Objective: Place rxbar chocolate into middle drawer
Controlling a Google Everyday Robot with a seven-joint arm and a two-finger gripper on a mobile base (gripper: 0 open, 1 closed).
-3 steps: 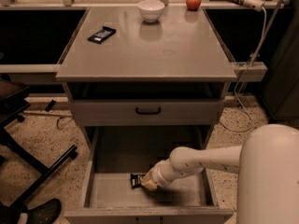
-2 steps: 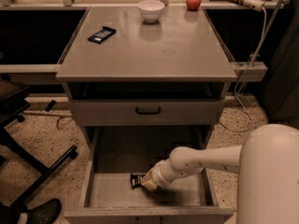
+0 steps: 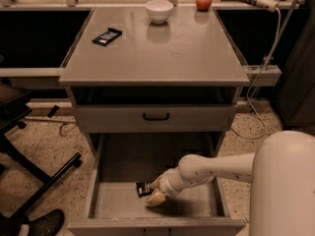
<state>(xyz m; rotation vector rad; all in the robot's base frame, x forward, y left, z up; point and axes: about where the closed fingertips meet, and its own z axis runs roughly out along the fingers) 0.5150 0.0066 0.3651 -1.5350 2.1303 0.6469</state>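
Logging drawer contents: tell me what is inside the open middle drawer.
Inside the middle drawer lies the rxbar chocolate, on its floor. The pincer is at the bar's right end, covering part of it; the arm hides the floor beneath.

Gripper (image 3: pixel 155 194) sat low inside the open middle drawer (image 3: pixel 118 203), rxbar chocolate (image 3: pixel 143 188) right at its 10 o'clock. Bowl (image 3: pixel 159 10) and apple (image 3: pixel 204 1) were up top, 12 o'clock.

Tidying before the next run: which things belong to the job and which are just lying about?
Job: rxbar chocolate, lying in the open middle drawer; gripper, down in that drawer next to the bar.
Lying about: dark bar, white bowl and apple on the cabinet top.
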